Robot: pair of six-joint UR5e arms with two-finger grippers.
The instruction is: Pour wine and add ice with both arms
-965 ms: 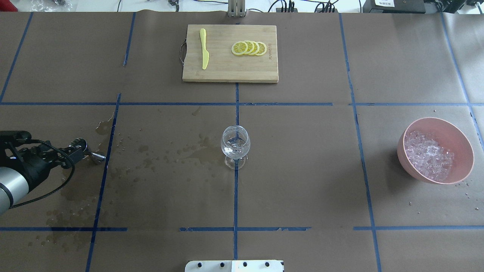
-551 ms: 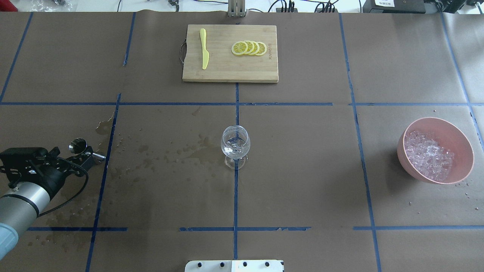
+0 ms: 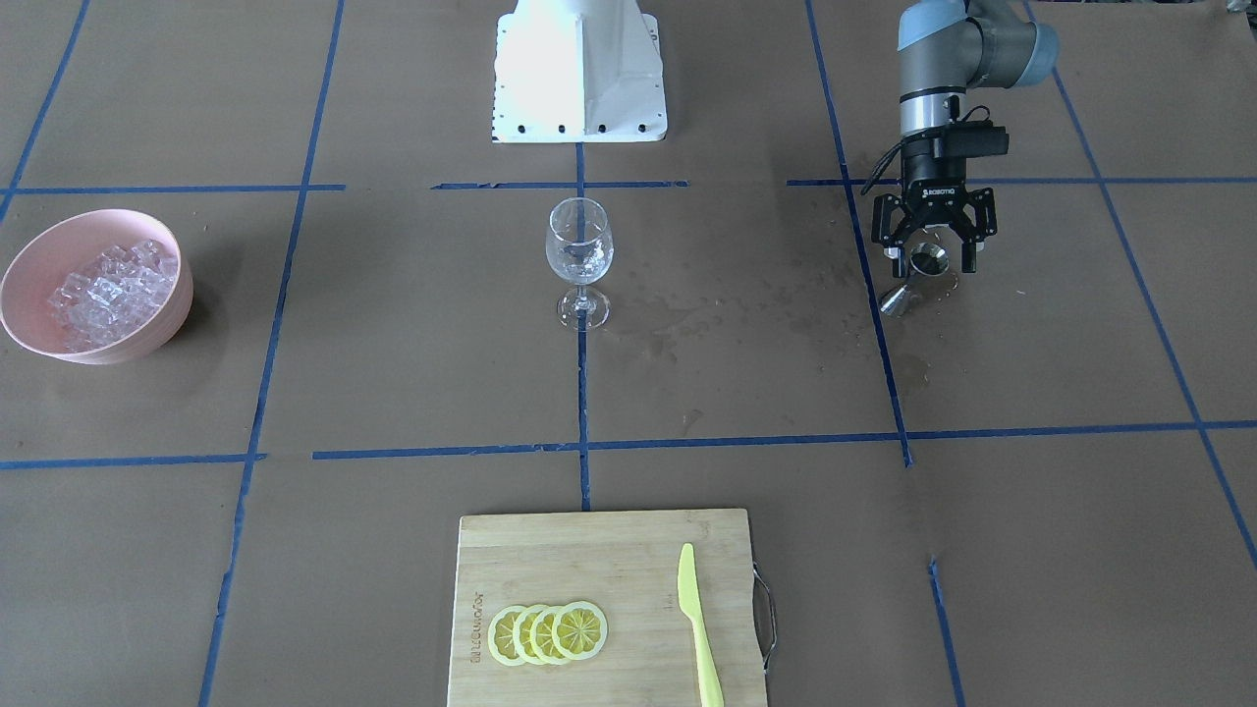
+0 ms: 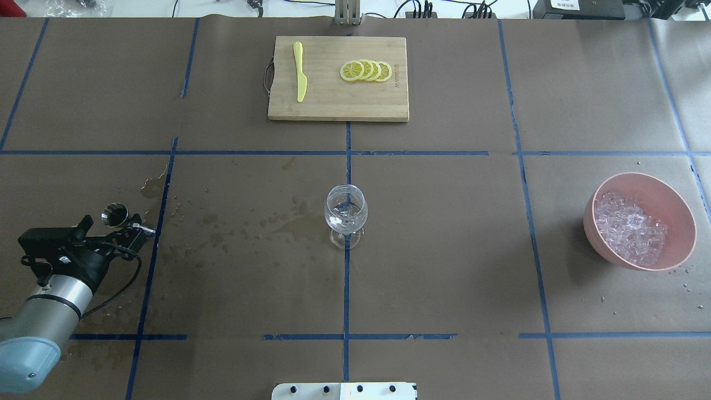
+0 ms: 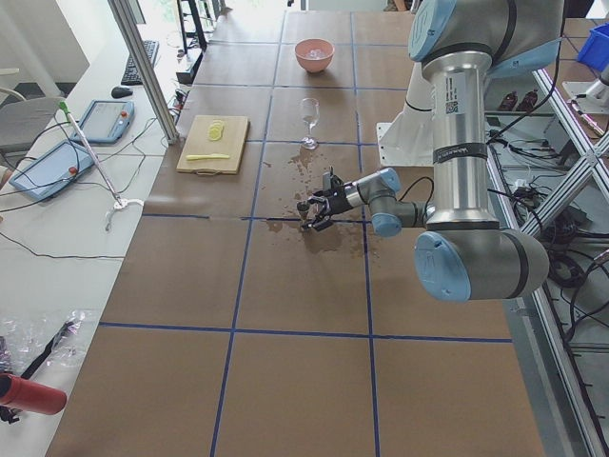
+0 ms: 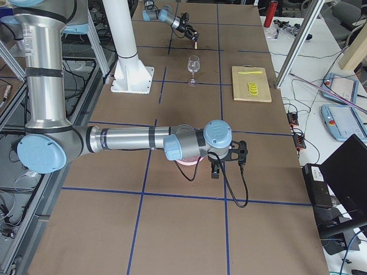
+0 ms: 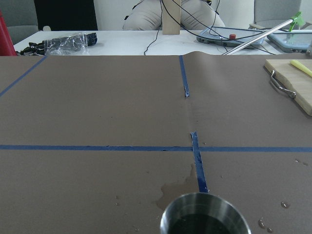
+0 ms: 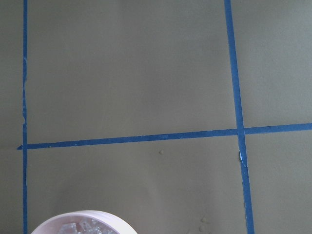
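The left gripper (image 3: 931,257) hangs at the upper right of the tabletop (image 3: 393,393), its fingers spread wide on either side of a steel jigger (image 3: 913,280). Wet stains (image 3: 687,314) lie between it and the wine glass (image 3: 579,250). A pink bowl (image 3: 79,228) holds ice (image 3: 103,290). Lemon slices (image 3: 547,631) and a yellow knife (image 3: 699,628) lie on the cutting board (image 3: 609,550).

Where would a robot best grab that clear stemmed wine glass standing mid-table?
By the thin stem, coming in level from the side. The clear wine glass stands upright with liquid in its wide round cup; the stem is its narrowest part, and a sideways grip should keep it upright.
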